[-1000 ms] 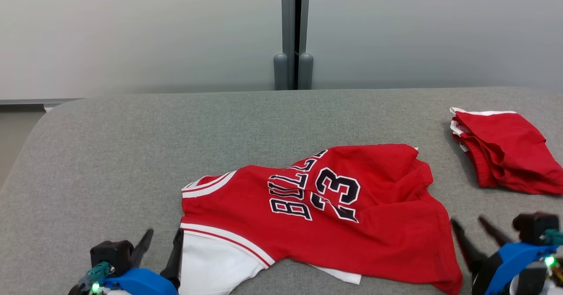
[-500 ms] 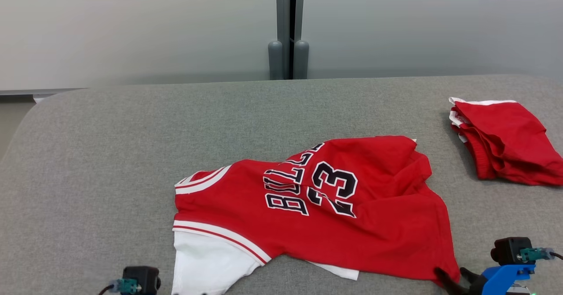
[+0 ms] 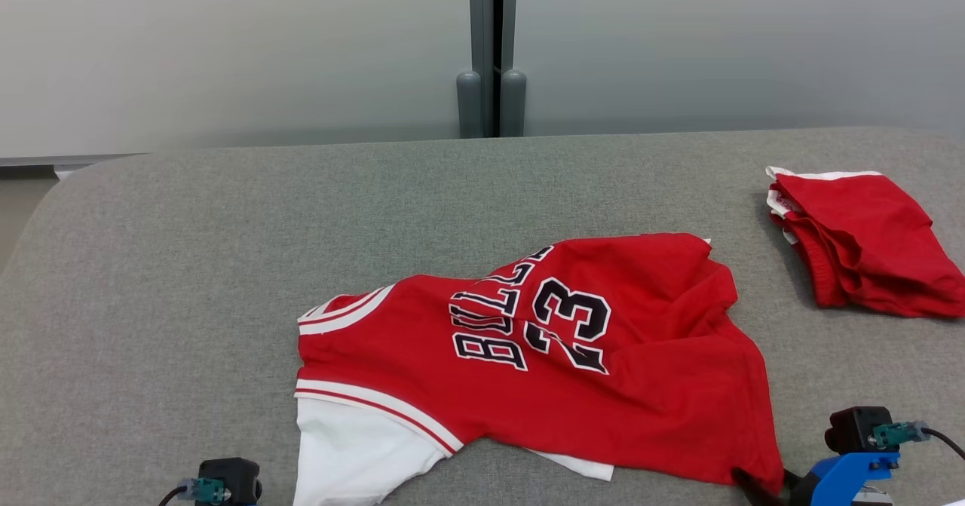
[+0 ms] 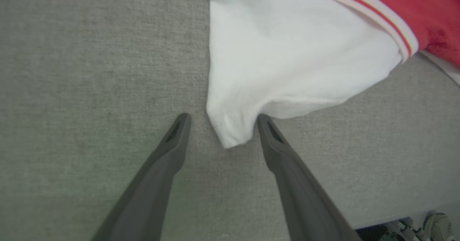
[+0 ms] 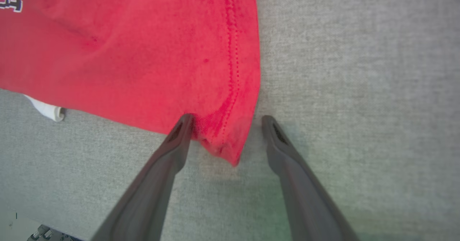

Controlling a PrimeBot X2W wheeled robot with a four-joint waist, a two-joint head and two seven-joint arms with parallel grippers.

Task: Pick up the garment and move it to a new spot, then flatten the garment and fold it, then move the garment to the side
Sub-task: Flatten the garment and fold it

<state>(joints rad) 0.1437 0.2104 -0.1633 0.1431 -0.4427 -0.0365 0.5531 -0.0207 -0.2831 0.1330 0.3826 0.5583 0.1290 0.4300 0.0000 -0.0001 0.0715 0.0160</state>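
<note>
The red jersey lies crumpled near the front of the grey surface. The left fingers stand wide around its white corner; the right fingers stand wide around its red hem corner.

A grey woven worktop with rounded corners lies under the left tool and the right tool and stretches ahead of them. Far beyond both stand pale grey wall panels, split by a dark vertical gap with two rounded grey caps at its foot. Out past the left tool's side are a grey ledge and beige floor. The light is soft and even.
</note>
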